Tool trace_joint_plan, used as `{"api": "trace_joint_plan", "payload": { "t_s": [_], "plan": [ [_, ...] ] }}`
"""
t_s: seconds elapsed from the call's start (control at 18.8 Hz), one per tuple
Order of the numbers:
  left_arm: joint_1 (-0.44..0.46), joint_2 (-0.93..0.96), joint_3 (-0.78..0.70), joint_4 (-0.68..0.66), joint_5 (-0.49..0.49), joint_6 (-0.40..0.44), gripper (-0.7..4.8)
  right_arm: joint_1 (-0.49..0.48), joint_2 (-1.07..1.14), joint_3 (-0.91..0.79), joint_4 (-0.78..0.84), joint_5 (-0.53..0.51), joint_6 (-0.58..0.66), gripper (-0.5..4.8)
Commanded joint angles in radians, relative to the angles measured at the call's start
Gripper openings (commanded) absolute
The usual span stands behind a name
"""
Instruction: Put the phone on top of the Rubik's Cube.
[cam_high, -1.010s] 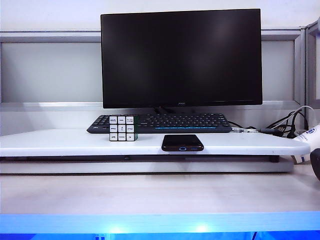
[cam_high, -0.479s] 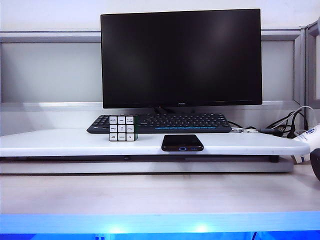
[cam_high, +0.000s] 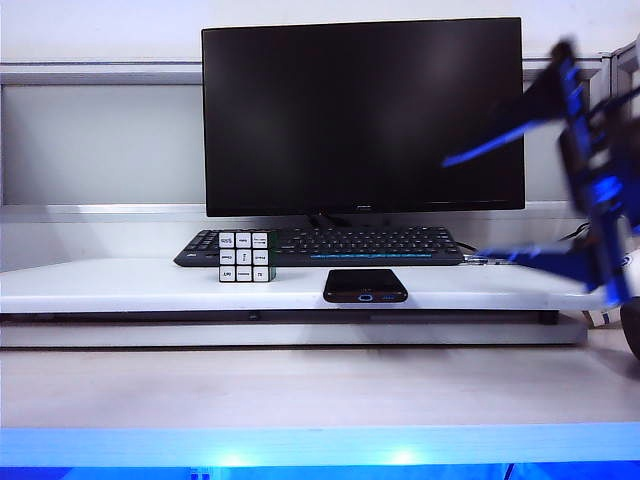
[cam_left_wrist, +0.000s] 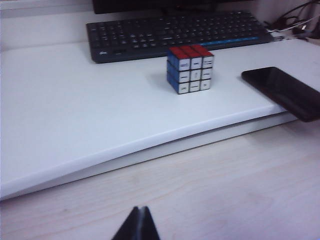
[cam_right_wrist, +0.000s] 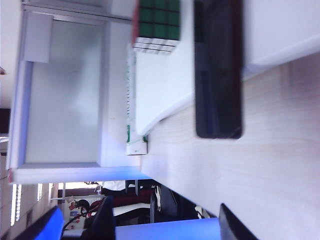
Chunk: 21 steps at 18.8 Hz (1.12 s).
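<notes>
The right pincer (cam_high: 545, 205) hangs high at the right edge of the exterior view, blurred, with its two blue fingers spread wide and nothing between them. In its own wrist view the fingertips (cam_right_wrist: 227, 225) show only as blue and dark shapes at the frame's edge, well apart from the phone (cam_right_wrist: 218, 70). The arm behind it stands raised beside the monitor (cam_high: 363, 115), its wrist rolled over so that this camera sees the scene turned on its side.

The left pincer (cam_left_wrist: 137, 225) is held well above the wooden surface (cam_left_wrist: 225, 195). Only a dark pointed tip shows, the fingers meeting in a point, so it looks closed and empty. It is well short of the white raised board (cam_left_wrist: 75, 125).

The phone (cam_high: 365, 285) lies flat on that board at its front edge, one end jutting slightly over the lip. The Rubik's Cube (cam_high: 247, 256) stands upright on the board to the phone's left, apart from it, just in front of the keyboard (cam_high: 320, 245).

The phone is probably light, stiff and slick, with a glass face that would scratch or crack if dropped. Lying flat, it offers little to pinch from above; the overhanging end, or the two long edges, look like the best places to take hold. Since it is wider than the cube, it will need setting down centred and level, or it may tip off. The cube itself is light and could slide if nudged.
</notes>
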Motion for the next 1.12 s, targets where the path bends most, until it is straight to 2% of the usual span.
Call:
{"api": "trace_joint_plan", "payload": {
  "t_s": [0.05, 0.64, 0.9, 1.12],
  "plan": [
    [0.001, 0.000, -0.001, -0.013, 0.081, 0.001, -0.06, 0.023, 0.196, 0.124, 0.075, -0.007, 0.005, 4.00],
    [0.001, 0.000, -0.001, -0.009, 0.097, 0.001, -0.06, 0.051, 0.380, 0.183, 0.074, 0.002, -0.001, 4.00],
    [0.001, 0.000, -0.001, -0.009, 0.096, 0.001, -0.06, 0.082, 0.407, 0.229, 0.073, 0.042, -0.021, 3.99],
    [0.001, 0.000, -0.001, -0.009, 0.096, 0.001, -0.06, 0.100, 0.454, 0.273, 0.074, 0.060, -0.019, 3.76]
  ]
}}
